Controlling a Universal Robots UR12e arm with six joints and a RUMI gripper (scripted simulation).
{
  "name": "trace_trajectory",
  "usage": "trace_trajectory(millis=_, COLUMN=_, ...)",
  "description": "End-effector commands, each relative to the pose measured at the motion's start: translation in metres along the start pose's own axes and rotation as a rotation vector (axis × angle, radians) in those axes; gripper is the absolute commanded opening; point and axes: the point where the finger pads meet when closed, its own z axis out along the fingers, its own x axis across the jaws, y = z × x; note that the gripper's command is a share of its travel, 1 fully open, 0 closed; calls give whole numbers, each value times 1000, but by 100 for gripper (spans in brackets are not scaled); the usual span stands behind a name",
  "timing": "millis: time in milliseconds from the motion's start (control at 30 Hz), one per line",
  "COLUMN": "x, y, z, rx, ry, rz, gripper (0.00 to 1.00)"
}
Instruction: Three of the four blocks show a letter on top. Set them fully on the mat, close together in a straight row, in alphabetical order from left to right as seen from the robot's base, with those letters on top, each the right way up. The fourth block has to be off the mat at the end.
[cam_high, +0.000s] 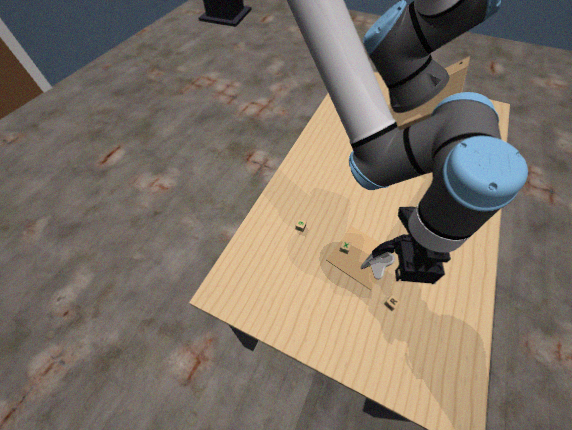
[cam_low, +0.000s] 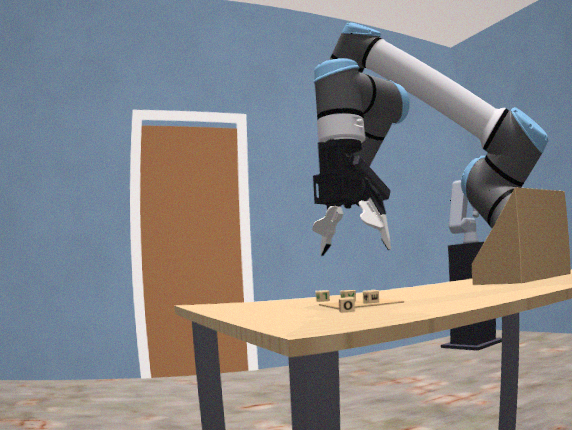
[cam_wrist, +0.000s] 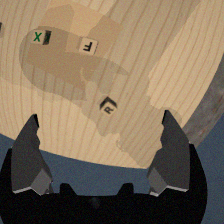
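A block with a green X (cam_high: 345, 246) sits on the tan mat (cam_high: 350, 262) near its far corner; the wrist view shows it too (cam_wrist: 40, 37). A block with a black F (cam_wrist: 88, 47) lies on the mat beside it; in the top view my gripper hides it. A block with a black R (cam_high: 391, 302) lies off the mat on the table and also shows in the wrist view (cam_wrist: 108, 104). A block with a green mark (cam_high: 301, 225) lies off the mat, to the left. My gripper (cam_low: 356, 246) is open and empty, high above the mat and blocks.
A wooden wedge-shaped box (cam_low: 520, 237) stands at the table's far end near the robot base. The table's front edge (cam_low: 280, 325) lies close to the blocks. A brown door (cam_low: 190, 245) is in the wall behind.
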Motion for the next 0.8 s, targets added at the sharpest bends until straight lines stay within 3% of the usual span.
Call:
trace_trajectory(millis=0, x=2, y=9, z=0, rx=7, ry=-2, rz=139, gripper=100)
trace_trajectory(millis=767, x=11, y=41, z=4, rx=6, ry=-4, rz=611, gripper=100)
